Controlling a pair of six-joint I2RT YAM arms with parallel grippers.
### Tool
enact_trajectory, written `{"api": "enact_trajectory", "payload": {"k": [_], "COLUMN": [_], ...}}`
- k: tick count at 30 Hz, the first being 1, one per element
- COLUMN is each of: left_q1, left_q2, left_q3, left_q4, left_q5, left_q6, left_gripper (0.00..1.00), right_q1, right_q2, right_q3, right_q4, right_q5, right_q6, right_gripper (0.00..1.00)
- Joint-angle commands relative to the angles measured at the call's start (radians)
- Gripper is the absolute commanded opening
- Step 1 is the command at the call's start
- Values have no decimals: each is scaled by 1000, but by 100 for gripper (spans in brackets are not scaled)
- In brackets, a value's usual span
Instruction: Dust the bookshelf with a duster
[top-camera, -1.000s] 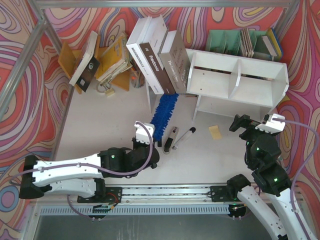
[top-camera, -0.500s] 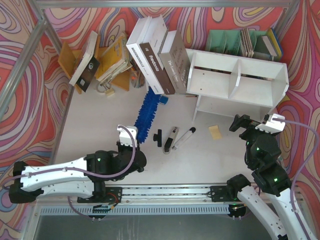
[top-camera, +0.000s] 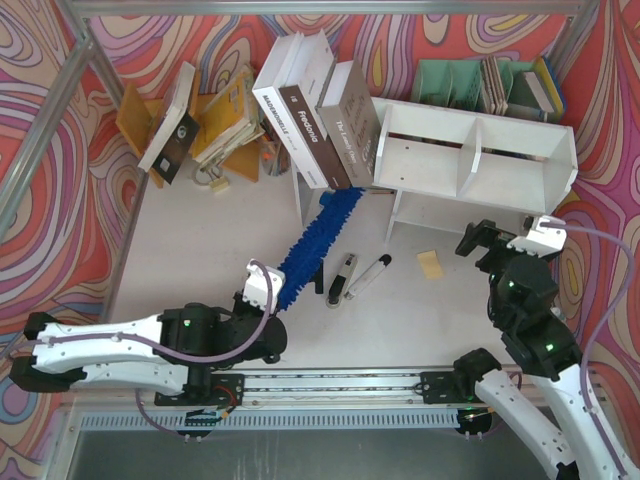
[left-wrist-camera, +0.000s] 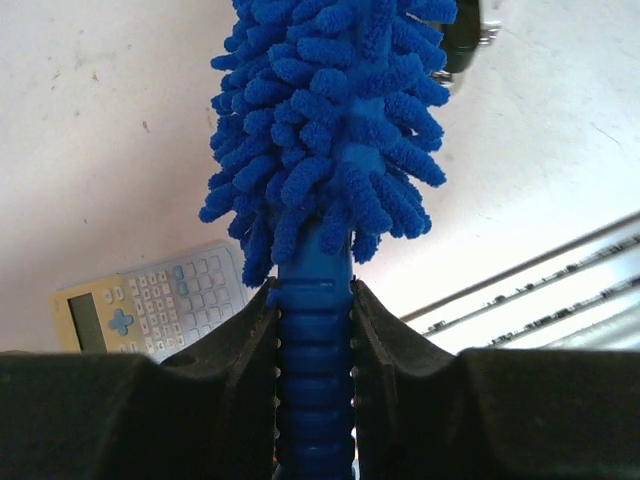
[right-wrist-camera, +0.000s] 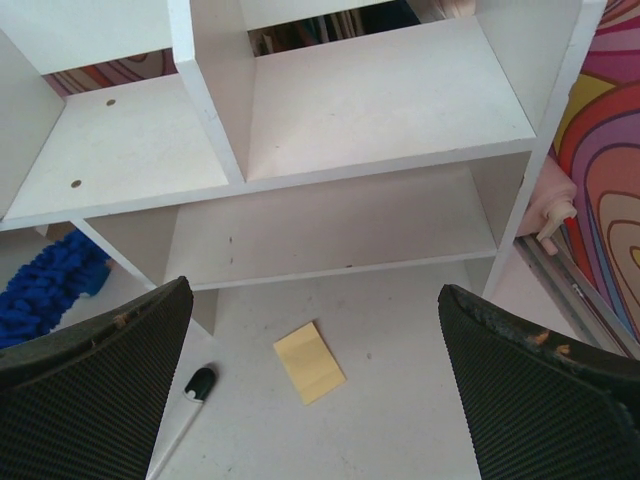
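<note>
My left gripper (top-camera: 268, 300) is shut on the ribbed handle of the blue fluffy duster (top-camera: 315, 240). The duster lies slanted over the table, its tip by the left end of the white bookshelf (top-camera: 470, 160). In the left wrist view the gripper (left-wrist-camera: 315, 305) clamps the handle from both sides, just below the duster (left-wrist-camera: 330, 120) head. My right gripper (top-camera: 497, 240) is open and empty in front of the shelf's right half. The right wrist view shows the gripper (right-wrist-camera: 312, 300) facing the bookshelf (right-wrist-camera: 380, 105), with the duster (right-wrist-camera: 50, 285) at the far left.
Large books (top-camera: 315, 120) lean on a thin white board at the back. A green rack (top-camera: 470, 85) stands behind the shelf. Black-and-silver tools (top-camera: 343, 280), a marker (top-camera: 372, 273) and a yellow sticky note (top-camera: 430, 263) lie mid-table. A calculator (left-wrist-camera: 150, 305) lies under my left wrist.
My left arm drew back, then swung the duster, so its head now points up and right toward the shelf's left end. My right gripper shifted slightly forward.
</note>
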Motion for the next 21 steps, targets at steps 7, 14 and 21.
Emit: {"api": "enact_trajectory", "payload": {"k": [7, 14, 21], "left_q1": [-176, -368, -558], "left_q2": [41, 95, 150], "left_q3": [203, 332, 411], "left_q4": [-316, -537, -698], "left_q5": [-78, -164, -253], "left_q6": [-45, -179, -311], "left_gripper": [0, 0, 0], "right_q1": [0, 0, 0], "right_q2": [97, 142, 172], "right_q3": [109, 134, 110], "right_q4": [18, 41, 83], "right_q5": [-36, -16, 45], "right_q6": [50, 38, -7], "right_gripper": [99, 99, 99]}}
